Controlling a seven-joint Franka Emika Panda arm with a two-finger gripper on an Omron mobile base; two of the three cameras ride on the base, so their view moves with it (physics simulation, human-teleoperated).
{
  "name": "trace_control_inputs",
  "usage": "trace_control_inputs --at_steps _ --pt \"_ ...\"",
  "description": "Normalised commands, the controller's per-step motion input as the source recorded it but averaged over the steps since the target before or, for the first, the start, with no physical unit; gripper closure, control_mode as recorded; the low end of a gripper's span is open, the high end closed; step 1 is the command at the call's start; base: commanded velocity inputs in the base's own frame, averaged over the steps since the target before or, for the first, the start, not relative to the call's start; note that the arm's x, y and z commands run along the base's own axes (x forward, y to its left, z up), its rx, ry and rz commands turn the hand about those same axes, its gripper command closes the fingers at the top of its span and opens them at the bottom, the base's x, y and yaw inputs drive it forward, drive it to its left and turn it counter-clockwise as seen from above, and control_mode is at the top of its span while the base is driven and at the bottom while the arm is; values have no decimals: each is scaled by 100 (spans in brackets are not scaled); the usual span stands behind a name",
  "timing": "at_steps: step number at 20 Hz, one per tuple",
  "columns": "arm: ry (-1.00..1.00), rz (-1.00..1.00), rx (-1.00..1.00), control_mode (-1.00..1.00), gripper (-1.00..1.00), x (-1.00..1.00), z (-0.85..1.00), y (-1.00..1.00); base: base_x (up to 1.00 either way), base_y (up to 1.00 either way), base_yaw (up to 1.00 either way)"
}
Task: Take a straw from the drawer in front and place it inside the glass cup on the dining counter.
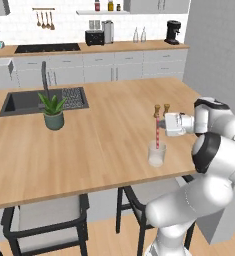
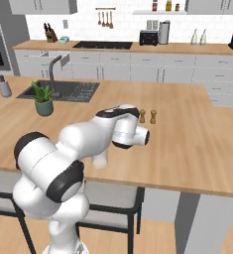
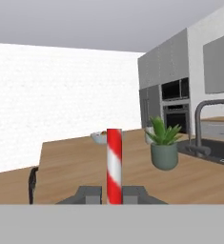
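The robot's two-finger tool (image 1: 159, 123) grips a thin red-and-white striped straw (image 1: 157, 131) upright, its jaws pinched narrow around the stick. Directly beneath the tool, the straw's lower end dips into the small clear glass tumbler (image 1: 156, 154) standing on the light wooden worktop (image 1: 104, 140). Fetching looks complete; letting go of the straw appears to remain.

Red-and-white striped straw (image 3: 114, 164), clear glass cup (image 1: 156, 154), light wooden dining counter (image 1: 104, 135)
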Motion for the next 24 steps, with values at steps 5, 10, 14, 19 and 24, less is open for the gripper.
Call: trace_control_inputs --at_steps 5,10,14,19,24 --pt "0 -2 0 -100 100 10 -25 -9 0 0 0" --pt "0 -1 0 -100 100 17 -22 -8 0 0 0" --pt "0 0 0 -100 100 28 -8 0 0 0 0" --pt "0 0 0 -100 100 23 -3 0 0 0 0" --pt "0 -1 0 -100 100 5 -20 0 0 0 0"
